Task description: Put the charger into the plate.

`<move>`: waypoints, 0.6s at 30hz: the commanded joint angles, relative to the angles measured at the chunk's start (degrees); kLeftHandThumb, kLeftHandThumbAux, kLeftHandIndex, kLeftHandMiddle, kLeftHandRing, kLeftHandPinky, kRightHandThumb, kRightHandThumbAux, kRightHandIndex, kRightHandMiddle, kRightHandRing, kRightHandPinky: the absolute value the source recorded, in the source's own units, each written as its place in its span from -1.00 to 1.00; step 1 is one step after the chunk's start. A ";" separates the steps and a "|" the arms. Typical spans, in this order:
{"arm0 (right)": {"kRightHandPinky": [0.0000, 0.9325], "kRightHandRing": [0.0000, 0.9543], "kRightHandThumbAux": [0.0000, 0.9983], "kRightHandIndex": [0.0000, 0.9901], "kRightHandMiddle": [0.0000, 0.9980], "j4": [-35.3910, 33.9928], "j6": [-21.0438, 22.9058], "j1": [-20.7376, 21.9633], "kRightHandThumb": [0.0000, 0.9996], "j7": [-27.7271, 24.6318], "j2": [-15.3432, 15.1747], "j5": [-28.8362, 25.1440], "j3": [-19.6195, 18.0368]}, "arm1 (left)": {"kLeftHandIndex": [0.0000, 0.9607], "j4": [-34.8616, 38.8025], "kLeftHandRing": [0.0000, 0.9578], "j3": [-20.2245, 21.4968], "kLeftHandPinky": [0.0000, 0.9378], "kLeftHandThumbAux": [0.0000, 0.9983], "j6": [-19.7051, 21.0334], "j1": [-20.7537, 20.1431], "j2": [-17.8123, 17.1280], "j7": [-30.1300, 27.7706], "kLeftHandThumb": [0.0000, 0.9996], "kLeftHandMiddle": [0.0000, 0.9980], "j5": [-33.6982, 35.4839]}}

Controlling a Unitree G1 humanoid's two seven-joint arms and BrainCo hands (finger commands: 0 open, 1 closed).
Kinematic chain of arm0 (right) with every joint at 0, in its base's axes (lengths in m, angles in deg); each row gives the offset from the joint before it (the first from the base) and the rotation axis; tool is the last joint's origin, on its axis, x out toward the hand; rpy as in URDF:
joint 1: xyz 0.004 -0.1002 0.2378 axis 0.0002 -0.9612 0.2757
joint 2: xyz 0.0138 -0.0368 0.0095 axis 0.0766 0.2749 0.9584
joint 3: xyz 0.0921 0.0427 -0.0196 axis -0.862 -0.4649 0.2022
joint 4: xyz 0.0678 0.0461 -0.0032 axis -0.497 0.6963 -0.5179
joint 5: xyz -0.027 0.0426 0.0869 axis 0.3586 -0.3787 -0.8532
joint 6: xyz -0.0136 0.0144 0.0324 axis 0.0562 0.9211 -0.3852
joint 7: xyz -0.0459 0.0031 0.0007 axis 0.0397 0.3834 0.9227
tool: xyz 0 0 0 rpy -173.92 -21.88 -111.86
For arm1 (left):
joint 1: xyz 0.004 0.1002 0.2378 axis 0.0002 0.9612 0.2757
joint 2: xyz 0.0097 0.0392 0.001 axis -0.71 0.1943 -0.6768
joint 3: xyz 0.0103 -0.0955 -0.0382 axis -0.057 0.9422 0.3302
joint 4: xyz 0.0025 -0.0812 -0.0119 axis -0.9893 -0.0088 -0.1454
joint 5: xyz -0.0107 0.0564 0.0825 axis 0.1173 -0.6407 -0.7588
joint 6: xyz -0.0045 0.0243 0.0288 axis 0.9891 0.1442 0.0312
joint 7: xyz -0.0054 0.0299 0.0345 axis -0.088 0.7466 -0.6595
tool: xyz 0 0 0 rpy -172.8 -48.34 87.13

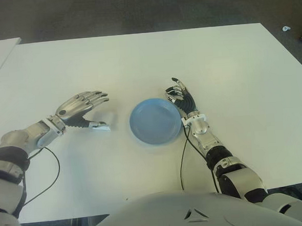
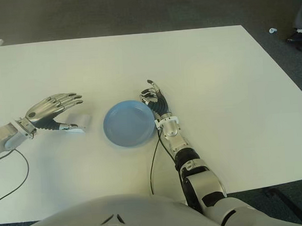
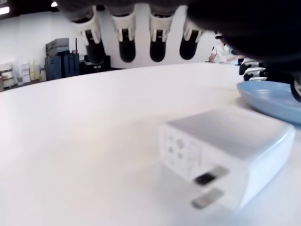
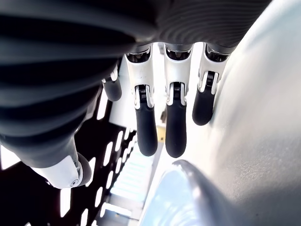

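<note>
A white worktop (image 1: 137, 57) fills most of the left eye view, and a blue plate (image 1: 155, 121) is seen just below the centre of the frame. The charger (image 3: 228, 153), a small white block with two flat prongs, lies on the worktop left of the plate, near it but apart from it; nothing is in the plate yet.

The left hand (image 1: 82, 108) is held over the charger at centre left, palm down, with the fingers (image 3: 127, 40) stretched forward above it and the thumb low beside it. In the left wrist view the fingertips are seen well above the block with clear space between, so the hand is spread and nothing is gripped. This pose is judged to be a pre-grasp hover: the hand is set over the block so that fingers and thumb can be brought down on opposite sides.

The right hand (image 1: 181, 98) shows at the plate's right edge, slightly right of centre, fingers extended and loosely apart, holding nothing (whether the rim is actually touched cannot be told). It is probably kept there to steady the plate, or simply parked out of the way.

The step in hand is judged to be the grasp itself, with the lift and the short carry rightward to the plate not yet begun. The charger's smooth, boxy sides may slip if pinched off-centre.
</note>
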 commanded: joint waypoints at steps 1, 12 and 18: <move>-0.41 -0.16 0.25 -0.83 -0.22 3.23 1.52 -2.93 -1.00 -0.29 -0.07 0.46 0.44 | -1.00 -2.91 -1.00 -1.96 -1.00 -0.66 -1.77 -2.14 0.70 1.08 -0.40 -1.00 -2.20; -0.43 -0.15 0.21 -0.83 -0.22 2.89 1.05 -3.30 -1.00 0.25 -0.21 0.86 0.60 | -1.00 -8.33 -1.00 -4.87 -1.00 -0.67 -2.67 -5.35 1.89 0.11 -0.37 -1.00 -3.34; -0.43 -0.15 0.22 -0.84 -0.21 2.52 1.24 -3.54 -1.00 0.17 -0.26 0.82 0.59 | -1.00 -10.25 -1.00 -6.43 -1.00 -0.68 -2.28 -6.31 2.42 1.19 -0.37 -1.00 -4.17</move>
